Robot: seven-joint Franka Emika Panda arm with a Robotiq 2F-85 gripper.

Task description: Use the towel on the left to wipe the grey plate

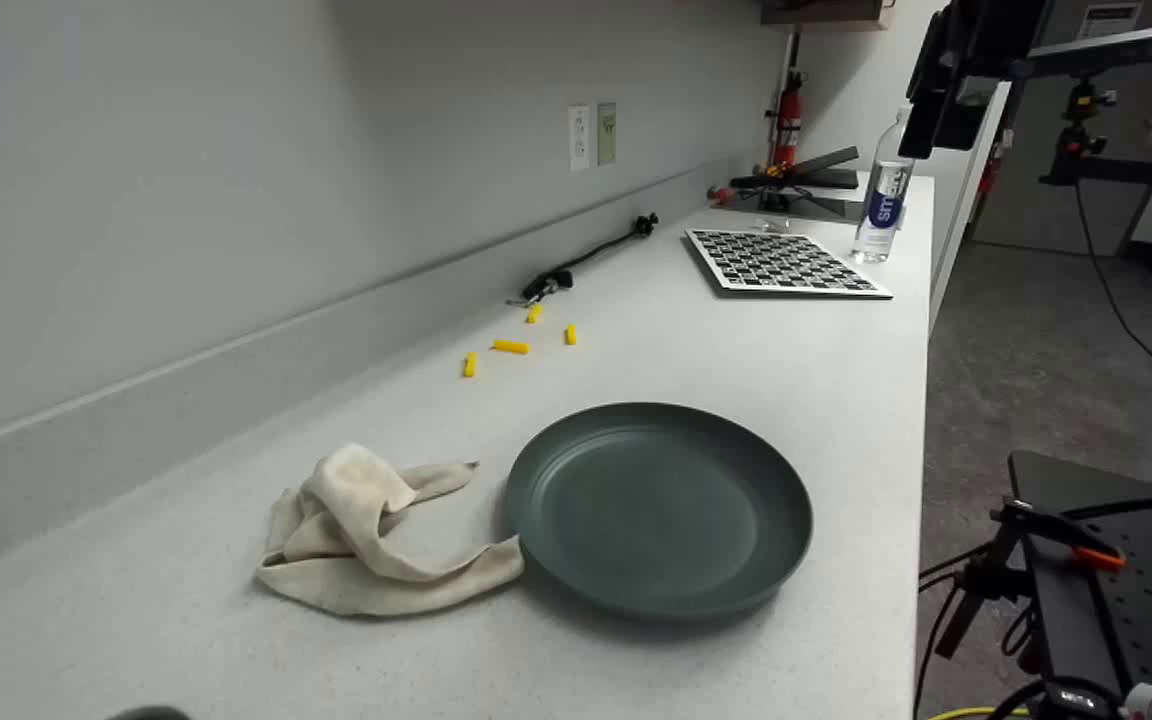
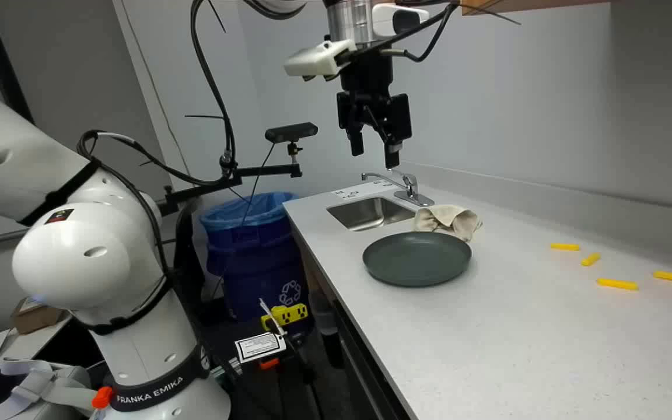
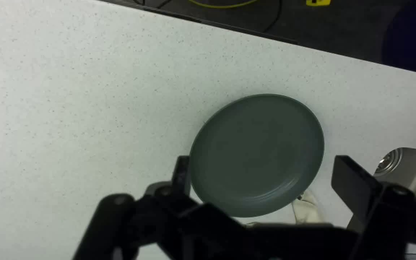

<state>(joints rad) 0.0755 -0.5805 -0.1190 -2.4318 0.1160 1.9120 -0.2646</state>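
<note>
Beneath the gaping pincer (image 2: pixel 375 153), a crumpled cream towel (image 1: pixel 356 520) lies beside the grey plate (image 1: pixel 656 510).

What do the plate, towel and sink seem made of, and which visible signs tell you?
Plate: perhaps plastic or ceramic, matte; only faint highlights.
Towel: cloth, possibly cotton, dull; soft, wrinkled folds.
Sink: likely stainless steel, shiny; silvery grey reflections.

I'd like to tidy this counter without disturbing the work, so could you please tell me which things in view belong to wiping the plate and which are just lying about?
For the job:
cream towel
grey plate
open tool

Just lying about:
four yellow pieces
black-and-white patterned board
clear bottle
black object with a cord
</note>
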